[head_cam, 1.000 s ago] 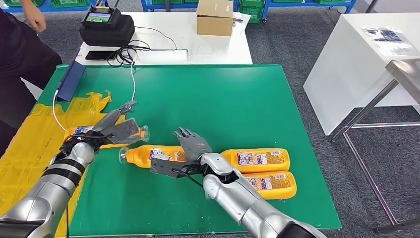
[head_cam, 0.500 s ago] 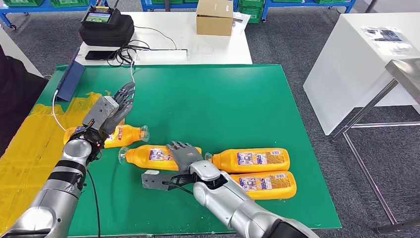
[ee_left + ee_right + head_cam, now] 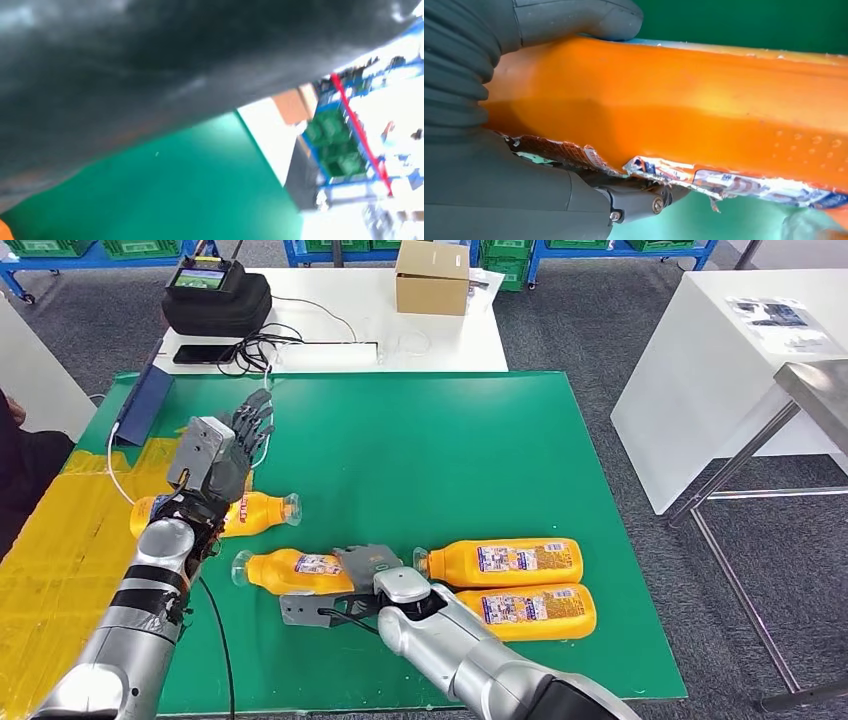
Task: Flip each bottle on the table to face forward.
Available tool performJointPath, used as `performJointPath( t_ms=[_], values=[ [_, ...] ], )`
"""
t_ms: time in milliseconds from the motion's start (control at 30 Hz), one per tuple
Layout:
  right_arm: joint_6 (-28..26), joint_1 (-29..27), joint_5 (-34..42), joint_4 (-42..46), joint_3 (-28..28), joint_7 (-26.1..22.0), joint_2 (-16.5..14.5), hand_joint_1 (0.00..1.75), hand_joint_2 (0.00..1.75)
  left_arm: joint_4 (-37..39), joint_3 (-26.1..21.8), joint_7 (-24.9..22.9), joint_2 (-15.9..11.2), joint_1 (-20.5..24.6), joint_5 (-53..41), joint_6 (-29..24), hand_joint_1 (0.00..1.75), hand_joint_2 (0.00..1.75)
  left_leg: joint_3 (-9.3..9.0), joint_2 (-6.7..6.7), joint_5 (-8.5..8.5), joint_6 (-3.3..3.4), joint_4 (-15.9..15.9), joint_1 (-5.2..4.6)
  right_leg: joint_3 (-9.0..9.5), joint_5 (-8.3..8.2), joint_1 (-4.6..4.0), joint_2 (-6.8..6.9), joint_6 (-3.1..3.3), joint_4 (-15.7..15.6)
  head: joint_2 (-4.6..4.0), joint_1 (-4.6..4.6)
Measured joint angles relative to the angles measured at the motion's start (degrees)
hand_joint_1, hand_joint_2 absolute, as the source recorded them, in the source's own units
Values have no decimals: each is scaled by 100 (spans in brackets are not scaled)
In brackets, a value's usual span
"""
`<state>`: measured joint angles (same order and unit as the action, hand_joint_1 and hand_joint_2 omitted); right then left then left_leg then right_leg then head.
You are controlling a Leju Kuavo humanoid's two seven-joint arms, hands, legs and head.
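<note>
Four orange bottles lie on their sides on the green mat [image 3: 420,440]. My left hand [image 3: 222,448] is raised above the mat with fingers spread, holding nothing; the leftmost bottle [image 3: 258,512] lies just below it, partly behind my forearm. My right hand [image 3: 364,568] grips the middle bottle [image 3: 290,571], cap pointing left. In the right wrist view my thumb [image 3: 574,20] and fingers clasp the orange body [image 3: 704,115], whose label is torn. Two more bottles [image 3: 505,562] [image 3: 535,610] lie side by side at the right, labels up.
A yellow sheet [image 3: 60,540] covers the mat's left edge. A blue flat object [image 3: 143,402] and a white cable [image 3: 268,400] lie at the far left. Behind stands a white table with a black case [image 3: 215,300] and a cardboard box [image 3: 432,277]. Another white table [image 3: 720,370] stands at right.
My left hand rose farther from the leftmost bottle, still open above the mat. My right hand closed on the middle bottle, which shifted slightly left and nearer. The person at left stepped back.
</note>
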<state>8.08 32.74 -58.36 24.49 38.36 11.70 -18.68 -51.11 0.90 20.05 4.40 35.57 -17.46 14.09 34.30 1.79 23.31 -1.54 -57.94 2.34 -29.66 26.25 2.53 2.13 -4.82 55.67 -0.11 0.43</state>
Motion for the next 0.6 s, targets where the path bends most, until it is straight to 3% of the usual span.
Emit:
performJointPath(
  t_ms=[133, 267, 400, 600],
  values=[
    [-1023, -219, 588, 167, -468, -316, 52, 175, 175, -462, -220, -132, 19, -277, 241, -149, 0, 0, 4, -5, -7, 2, 0, -1, 44, -4, 0, 2, -3, 0, 0, 0],
    [-1722, -799, 1699, 917, -1230, -1297, 150, 175, 175, -1006, -516, -248, 21, -682, 541, -136, 0, 0, 17, -5, -7, 2, 0, -2, 36, -4, 0, 2, -4, 1, 0, 0],
    [-1646, -1427, 2790, 2085, -1826, -1833, 181, 175, 175, -1424, -696, -373, 21, -1011, 840, 62, 0, 175, 36, -6, -7, 2, -1, -1, 15, -4, -2, 4, -4, 2, 0, -1],
    [-1513, -2032, 3388, 3495, -2095, -1997, 237, 175, 175, -1766, -737, -622, 33, -1325, 1335, 507, 0, 175, 59, -2, -7, 1, -1, -1, -11, -4, -3, 3, -4, 2, 0, -1]
  ],
)
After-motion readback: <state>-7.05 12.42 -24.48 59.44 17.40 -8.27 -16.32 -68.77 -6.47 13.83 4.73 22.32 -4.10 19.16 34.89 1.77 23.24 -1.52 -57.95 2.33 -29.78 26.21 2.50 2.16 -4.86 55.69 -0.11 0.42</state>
